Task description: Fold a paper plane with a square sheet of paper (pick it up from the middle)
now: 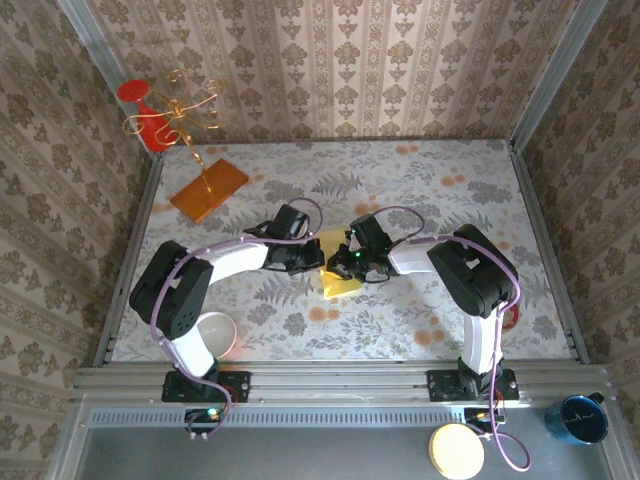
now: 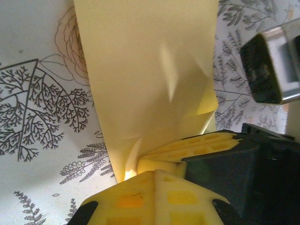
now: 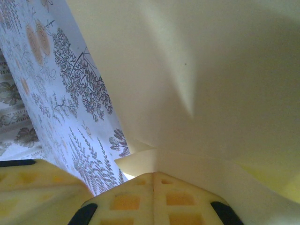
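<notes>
On the floral-patterned tabletop (image 1: pixel 420 200) sits a thin pale-yellow sheet of paper (image 1: pixel 338 283), buckled. The left tool (image 2: pixel 154 171) is pinched tight on its edge, and the right tool (image 3: pixel 153 174) is clamped on it too.

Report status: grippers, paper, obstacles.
Left gripper jaws shut on the sheet of paper. Right gripper jaws shut on it too. Sheet creased, mid-table. Orange board stands well apart.
</notes>
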Controlling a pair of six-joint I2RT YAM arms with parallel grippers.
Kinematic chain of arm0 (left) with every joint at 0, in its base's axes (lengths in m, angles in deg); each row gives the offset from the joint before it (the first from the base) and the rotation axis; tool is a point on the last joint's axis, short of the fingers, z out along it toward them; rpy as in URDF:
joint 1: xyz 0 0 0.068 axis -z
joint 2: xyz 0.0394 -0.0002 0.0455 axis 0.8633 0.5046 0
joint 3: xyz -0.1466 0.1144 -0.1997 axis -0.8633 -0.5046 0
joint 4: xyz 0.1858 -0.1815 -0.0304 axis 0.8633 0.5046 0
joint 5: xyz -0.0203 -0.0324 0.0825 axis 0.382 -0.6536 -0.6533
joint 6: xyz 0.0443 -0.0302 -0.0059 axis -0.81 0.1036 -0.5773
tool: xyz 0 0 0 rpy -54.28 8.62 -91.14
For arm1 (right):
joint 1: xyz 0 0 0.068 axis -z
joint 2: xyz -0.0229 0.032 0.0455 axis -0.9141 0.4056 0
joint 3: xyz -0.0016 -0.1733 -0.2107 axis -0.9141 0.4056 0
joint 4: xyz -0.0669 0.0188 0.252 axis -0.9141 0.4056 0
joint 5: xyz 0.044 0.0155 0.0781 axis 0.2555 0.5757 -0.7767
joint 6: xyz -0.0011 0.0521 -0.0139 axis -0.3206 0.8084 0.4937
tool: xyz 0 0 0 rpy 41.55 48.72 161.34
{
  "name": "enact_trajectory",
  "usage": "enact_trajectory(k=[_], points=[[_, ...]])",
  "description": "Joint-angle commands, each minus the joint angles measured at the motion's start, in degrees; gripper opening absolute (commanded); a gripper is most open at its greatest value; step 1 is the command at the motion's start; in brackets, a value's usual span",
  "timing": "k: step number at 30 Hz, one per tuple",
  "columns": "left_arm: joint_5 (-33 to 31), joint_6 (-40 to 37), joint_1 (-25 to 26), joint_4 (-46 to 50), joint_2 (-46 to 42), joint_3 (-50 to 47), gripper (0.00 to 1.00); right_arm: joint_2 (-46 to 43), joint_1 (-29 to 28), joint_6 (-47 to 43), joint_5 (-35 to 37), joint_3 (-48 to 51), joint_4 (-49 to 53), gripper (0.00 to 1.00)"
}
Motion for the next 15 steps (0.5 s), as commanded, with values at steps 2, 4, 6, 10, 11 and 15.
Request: enact_trajectory(k=[2,4,6,10,11,15], points=[[0.9,-0.9,0.4,2.5,1.4,2.2,0.0,1.1,-0.1,0.2,2.0,1.2,4.1,0.02],[0.9,-1.1,0.4,2.8,1.8,2.5,0.0,1.2,-0.1,0.2,2.1,1.1,4.0,0.01],[0.6,-1.1,0.5,3.0,2.2,2.7,0.0,1.2,-0.1,0.3,2.1,1.1,3.9,0.01],[-0.4,-1.1,0.5,3.3,2.9,3.2,0.0,1.1,-0.1,0.4,1.9,1.2,3.8,0.01],[-0.8,-1.0,0.4,3.4,3.1,3.3,0.0,1.1,-0.1,0.4,1.9,1.3,3.7,0.01],[-1.3,-0.8,0.1,3.3,4.0,3.6,0.0,1.1,-0.1,0.6,1.8,1.5,3.4,0.01]])
